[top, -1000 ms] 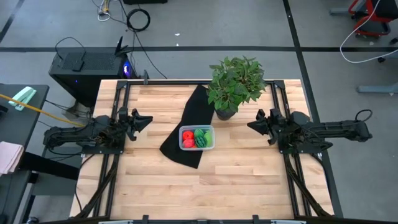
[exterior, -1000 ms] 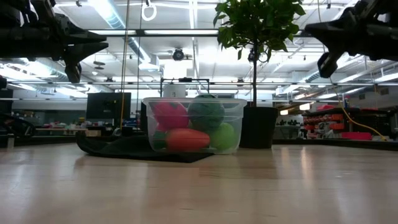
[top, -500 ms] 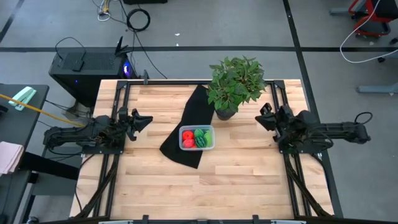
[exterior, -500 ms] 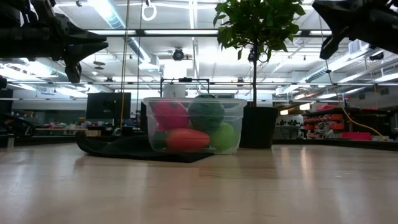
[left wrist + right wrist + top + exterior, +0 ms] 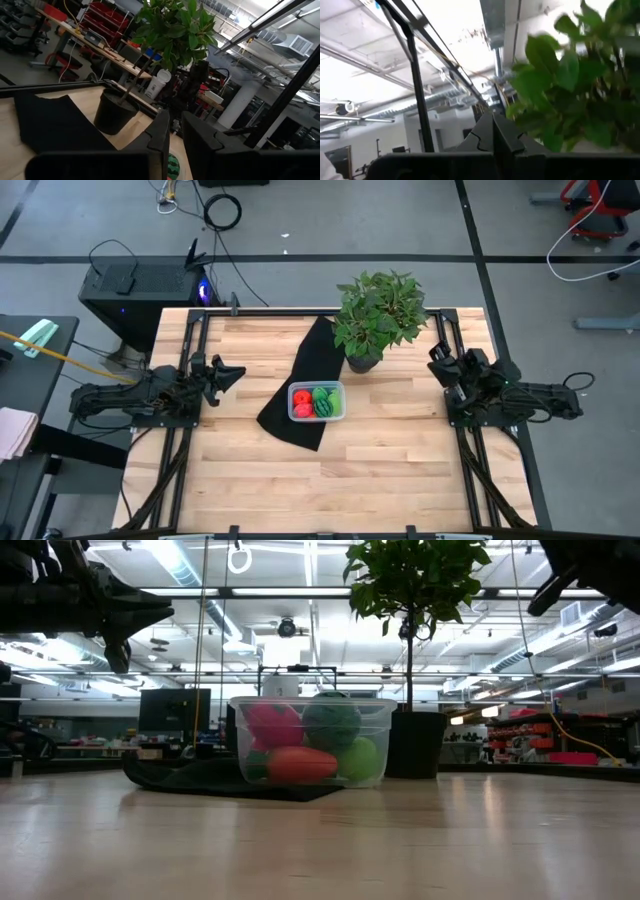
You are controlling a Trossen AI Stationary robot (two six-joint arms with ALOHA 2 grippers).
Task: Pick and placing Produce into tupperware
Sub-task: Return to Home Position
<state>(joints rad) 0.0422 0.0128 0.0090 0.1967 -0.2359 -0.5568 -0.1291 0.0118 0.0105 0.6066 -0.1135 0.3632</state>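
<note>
1. Produce (image 5: 312, 401) lies gathered inside the tupperware (image 5: 291, 402), which stands near the middle of the table (image 5: 250, 470).
2. Farthest left, the left gripper (image 5: 238, 370) hovers over the table's left side. It points toward the middle and is well apart from the tupperware. In the left wrist view its fingers (image 5: 161, 135) stand a narrow slit apart, with nothing between them.
3. The black cloth (image 5: 300, 365) lies slantwise from the back of the table toward the front. The tupperware rests on its nearer part.
4. From above, the red pieces (image 5: 301, 403) fill the left half of the tupperware. A bright green piece (image 5: 321, 392) and the dark green striped ball (image 5: 325, 409) fill the right half. In the low view the striped ball and a red piece ride on top. An orange-red piece (image 5: 300, 764) and a second bright green one lie against the front wall.
5. The potted plant (image 5: 380, 315) stands just behind and to the right of the tupperware, its pot beside the cloth's edge.
6. Farthest right, the right gripper (image 5: 437, 352) hangs above the table's right side, near the plant's leaves. In the right wrist view its fingers (image 5: 485, 132) are pressed together, with nothing held.
</note>
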